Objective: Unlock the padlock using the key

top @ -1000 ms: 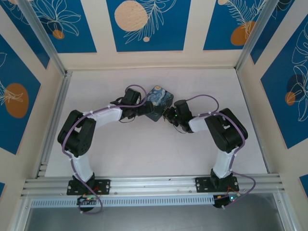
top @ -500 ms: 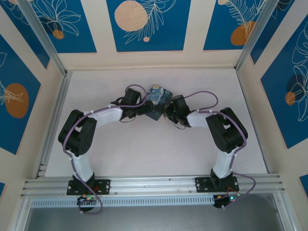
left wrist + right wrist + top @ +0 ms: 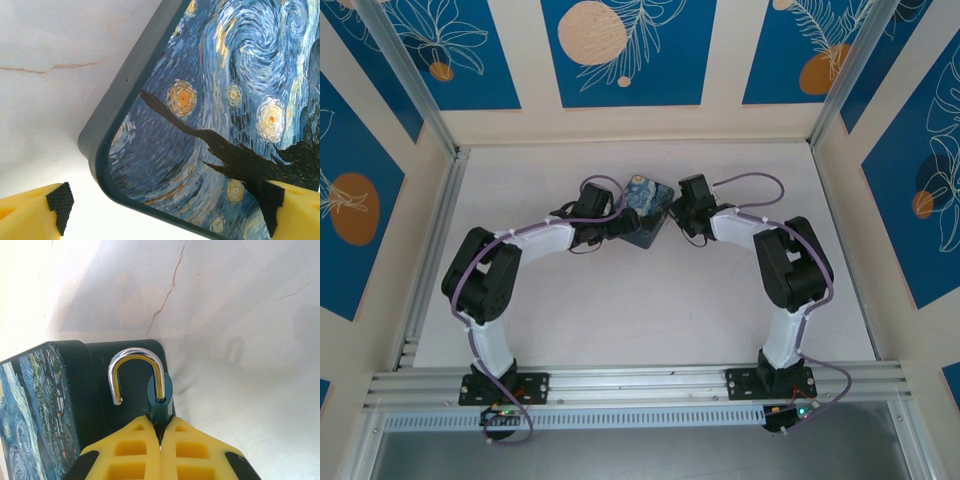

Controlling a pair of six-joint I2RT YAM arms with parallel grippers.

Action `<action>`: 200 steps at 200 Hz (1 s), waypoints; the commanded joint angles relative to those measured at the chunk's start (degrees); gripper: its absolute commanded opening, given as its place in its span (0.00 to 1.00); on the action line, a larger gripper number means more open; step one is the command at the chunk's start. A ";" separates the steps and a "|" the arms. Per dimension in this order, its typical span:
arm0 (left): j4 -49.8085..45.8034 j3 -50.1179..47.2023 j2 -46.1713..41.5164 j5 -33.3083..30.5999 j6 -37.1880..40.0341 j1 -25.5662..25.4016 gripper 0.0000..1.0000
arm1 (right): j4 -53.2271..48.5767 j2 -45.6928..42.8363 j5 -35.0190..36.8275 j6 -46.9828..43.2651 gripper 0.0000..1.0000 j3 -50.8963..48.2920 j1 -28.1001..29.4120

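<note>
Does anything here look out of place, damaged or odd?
The padlock has its shackle open: one leg sits in the body and the other hangs free, while the right gripper pinches the body beside the tin. Thin reddish hairline cracks run across the table. Nothing else stands out.

White marbled tabletop (image 3: pixel 620 310), cream walls (image 3: pixel 720 122) with blue floral panels (image 3: pixel 660 60), aluminium frame rails (image 3: pixel 640 381)
</note>
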 commanded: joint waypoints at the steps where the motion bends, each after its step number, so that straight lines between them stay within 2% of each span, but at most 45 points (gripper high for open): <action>1: -11.47 -3.58 3.26 -0.08 1.47 -0.06 0.96 | -1.53 -5.95 1.43 -1.04 0.00 -5.23 -0.40; 59: -12.47 -0.89 -1.60 3.53 2.87 -0.04 1.00 | -8.82 -19.93 -0.05 -1.17 0.00 -18.99 -0.67; 83: -13.25 0.43 -3.84 5.08 3.05 -0.04 1.00 | -15.32 -23.81 0.23 0.68 0.00 -22.22 -0.92; 118: -14.90 0.85 -8.17 5.64 3.14 -0.02 1.00 | -17.79 -28.95 -0.04 3.65 0.00 -27.88 -1.03; 137: -15.67 0.66 -10.56 5.55 3.23 0.02 1.00 | -17.91 -29.73 -0.62 3.84 0.09 -29.03 -1.09; 175: -17.60 0.26 -16.33 4.77 3.62 -0.03 1.00 | -18.27 -32.54 -1.99 2.50 0.50 -28.49 -1.16; 200: -19.90 -0.34 -21.34 2.59 4.57 -0.06 1.00 | -20.40 -37.40 -1.68 1.33 0.65 -26.76 -1.12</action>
